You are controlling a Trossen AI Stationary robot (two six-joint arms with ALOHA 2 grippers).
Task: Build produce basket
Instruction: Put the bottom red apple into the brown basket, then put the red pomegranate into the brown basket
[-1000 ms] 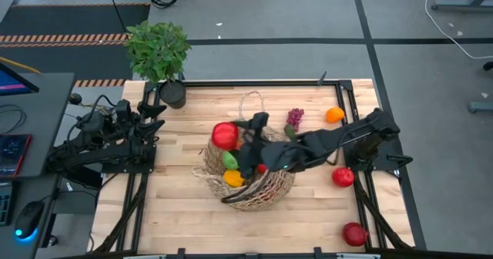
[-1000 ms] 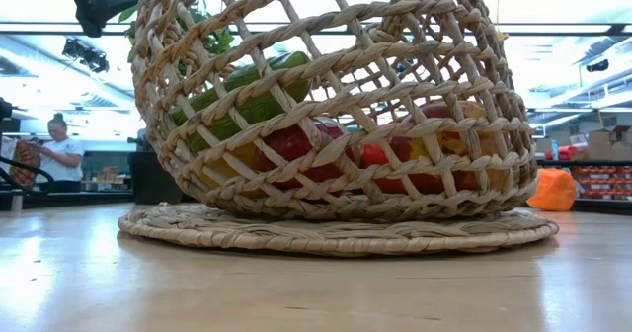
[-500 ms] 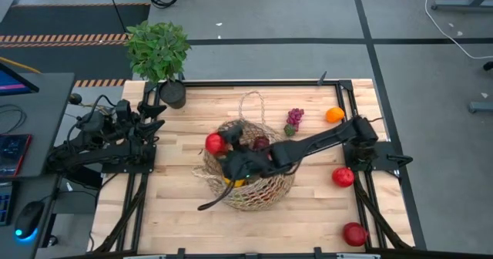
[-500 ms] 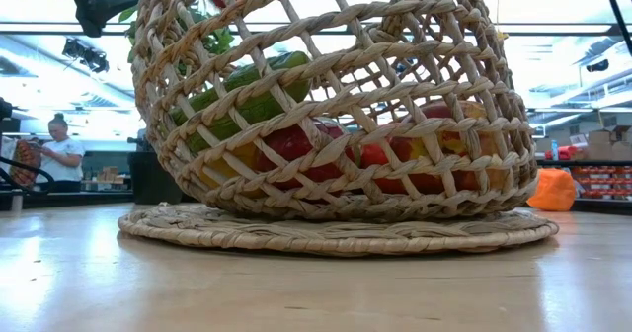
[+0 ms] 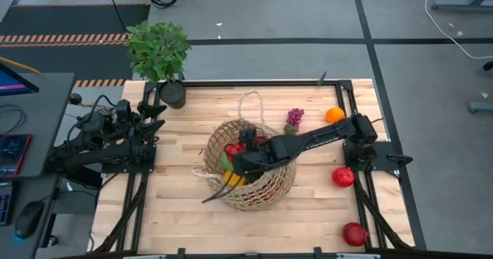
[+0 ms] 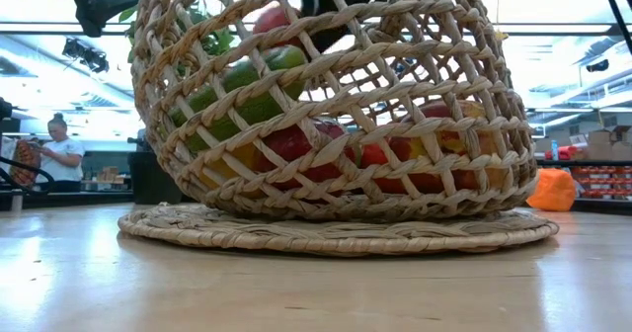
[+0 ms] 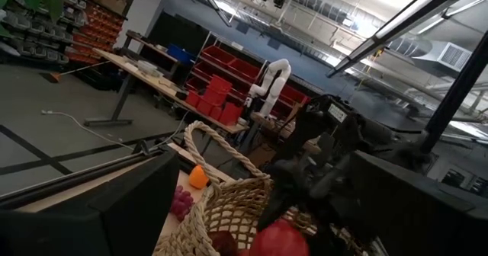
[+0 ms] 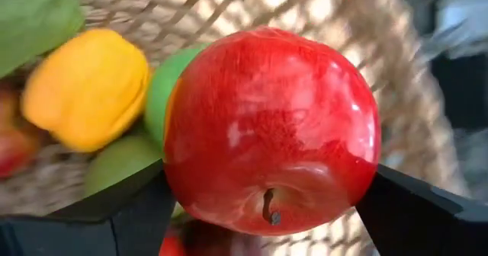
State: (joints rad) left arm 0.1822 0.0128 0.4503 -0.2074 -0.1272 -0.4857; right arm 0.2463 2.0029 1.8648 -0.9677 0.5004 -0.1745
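Pale butcher-block planks make up the table (image 5: pixel 177 205), framed in black rail, with a leafy green potted plant (image 5: pixel 159 51) at its eleven o'clock corner. Near the middle sits the large round tan open-weave wicker basket (image 5: pixel 271 191), already carrying a yellow pepper (image 8: pixel 85 88), a green apple (image 8: pixel 156 96) and other produce. The right gripper (image 5: pixel 240 156) reaches in over the rim from three o'clock, its two dark fingers clamped around a glossy red apple (image 8: pixel 271 130), which hangs just above the pile inside. The left gripper (image 5: pixel 158 114) is parked at nine o'clock, well apart from the basket; whether its fingers are parted I cannot tell.

Outside the basket lie purple grapes (image 5: pixel 294 119) and a small orange (image 5: pixel 334 115) toward one o'clock, a second red apple (image 5: pixel 343 176) at three o'clock and a third red apple (image 5: pixel 354 233) at five o'clock.

To finish this placement well, I would lower the fruit until it touches or nearly touches the produce below, choosing a hollow rather than a crest so it cannot roll. Part the fingers slowly, then lift straight up, keeping clear of the weave and thin loop handle (image 5: pixel 249 105); a snag could tip the basket.
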